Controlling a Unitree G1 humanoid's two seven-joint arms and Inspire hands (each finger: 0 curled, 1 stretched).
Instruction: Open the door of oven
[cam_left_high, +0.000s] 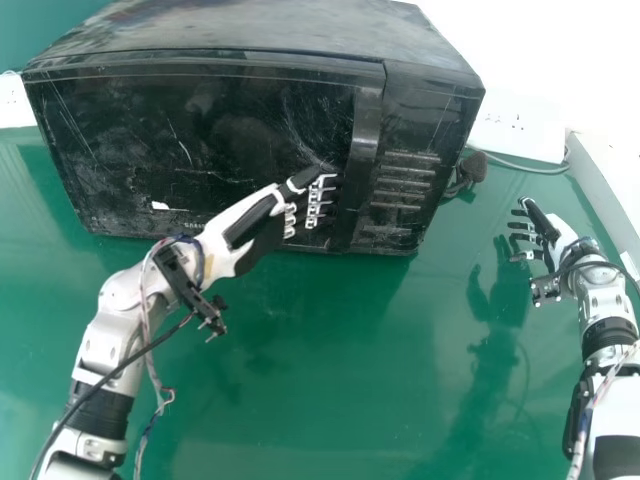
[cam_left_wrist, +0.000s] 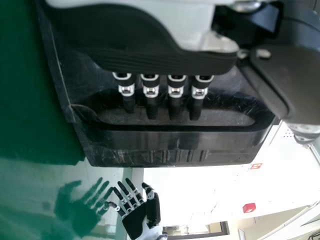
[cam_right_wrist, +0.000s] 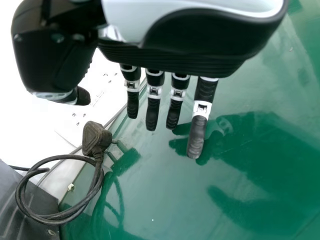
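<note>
Right now, the big black oven (cam_left_high: 200, 140) sits on the far side of the green table (cam_left_high: 300, 350), left of the middle. Its door (cam_left_high: 120, 140) is shut, flat with the rest of the front. The door's tall handle (cam_left_high: 368, 130) is near the right end of the oven's front.

The left hand (cam_left_high: 262, 225) is at the handle's left side, low down. Its fingers are long and side by side, and they poke into the dip behind the handle. They are not squeezed round it. I can't tell if the tips touch the handle. The thumb is held apart from the fingers.

The right hand (cam_left_high: 545, 230) is over the table on the right, well apart from the oven. Its fingers are spread and loose.

Just beside the oven's right side is a black plug (cam_left_high: 475, 167), with its cord (cam_right_wrist: 101, 175) in a loop.
</note>
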